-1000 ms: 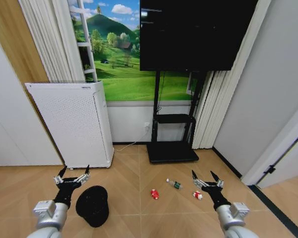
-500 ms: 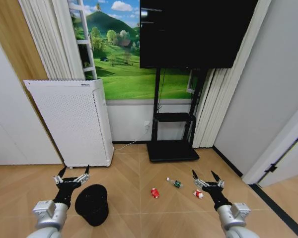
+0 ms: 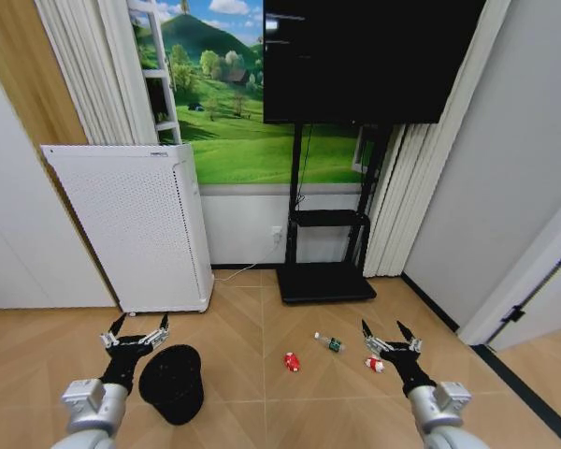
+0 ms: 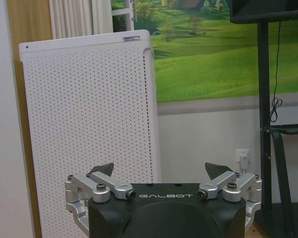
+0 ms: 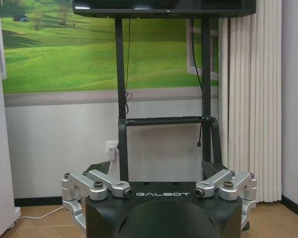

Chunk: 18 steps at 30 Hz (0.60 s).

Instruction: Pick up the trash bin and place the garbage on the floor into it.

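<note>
Arms still, the robot is near the trash bin (image 3: 172, 383), which is drifting slightly higher in the head view beside the spread left end effector (image 3: 135, 334) (nothing gripped yet); garbage (image 3: 291, 362) is lying ahead on the floor (image 3: 252, 318).

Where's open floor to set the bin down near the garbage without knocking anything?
Bare parquet lies between the trash bin and the red can, and in the near strip in front of the can. It is crowded farther right: the bottle and the packet lie close, with the open right gripper over the packet. The open left gripper hovers beside the bin.
</note>
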Tool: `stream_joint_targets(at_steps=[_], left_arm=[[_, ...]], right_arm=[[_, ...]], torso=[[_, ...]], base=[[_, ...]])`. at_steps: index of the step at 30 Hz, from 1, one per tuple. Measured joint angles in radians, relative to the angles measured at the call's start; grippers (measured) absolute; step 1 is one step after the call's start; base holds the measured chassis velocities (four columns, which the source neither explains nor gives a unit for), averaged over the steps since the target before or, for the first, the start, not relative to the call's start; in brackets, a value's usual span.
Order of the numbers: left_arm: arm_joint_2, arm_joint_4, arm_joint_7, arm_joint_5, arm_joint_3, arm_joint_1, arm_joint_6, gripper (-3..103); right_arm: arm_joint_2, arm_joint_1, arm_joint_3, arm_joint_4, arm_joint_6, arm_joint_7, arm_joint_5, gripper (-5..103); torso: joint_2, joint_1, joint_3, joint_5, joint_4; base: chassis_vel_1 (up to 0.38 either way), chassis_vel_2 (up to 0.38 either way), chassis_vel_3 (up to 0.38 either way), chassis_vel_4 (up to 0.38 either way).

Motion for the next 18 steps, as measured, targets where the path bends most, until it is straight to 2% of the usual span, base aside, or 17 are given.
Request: stream_joint_targets(at_steps=[18], left_arm=[[0.0, -0.001, 0.002, 0.002, -0.004, 0.002, -0.004, 100]], right_arm=[[-0.002, 0.003, 0.0, -0.008, 0.001, -0.003, 0.005, 100]], torso=[[-0.071, -0.025, -0.046, 0.0, 0.0]], base=[[0.0, 0.0, 0.0, 0.0]])
